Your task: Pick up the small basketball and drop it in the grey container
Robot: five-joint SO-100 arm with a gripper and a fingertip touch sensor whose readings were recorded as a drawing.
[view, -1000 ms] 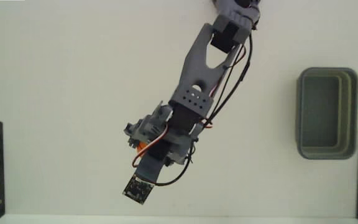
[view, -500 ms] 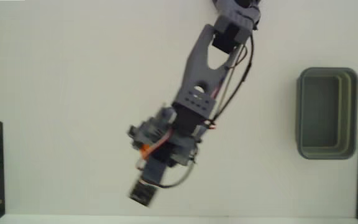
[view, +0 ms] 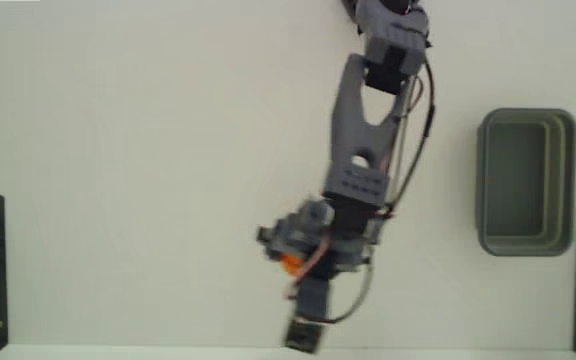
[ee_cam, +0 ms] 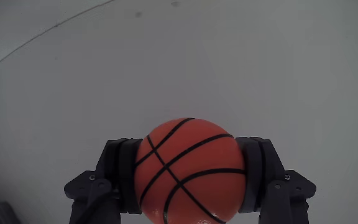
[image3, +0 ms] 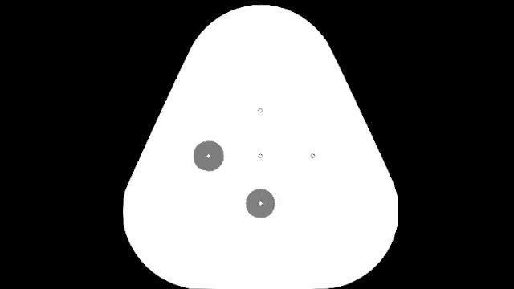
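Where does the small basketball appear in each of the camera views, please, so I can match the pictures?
Fixed view: the small basketball is partly visible as an orange patch; the arm covers the rest, low and centre, where the gripper hangs.
Wrist view: the small basketball fills the lower centre, clamped between the two dark fingers.
Shared landmark: the gripper itself; the grey container at the right shows only in the fixed view.

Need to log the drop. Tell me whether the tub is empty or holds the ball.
Empty. In the fixed view the tub shows only its bare floor; the ball sits between the gripper fingers.
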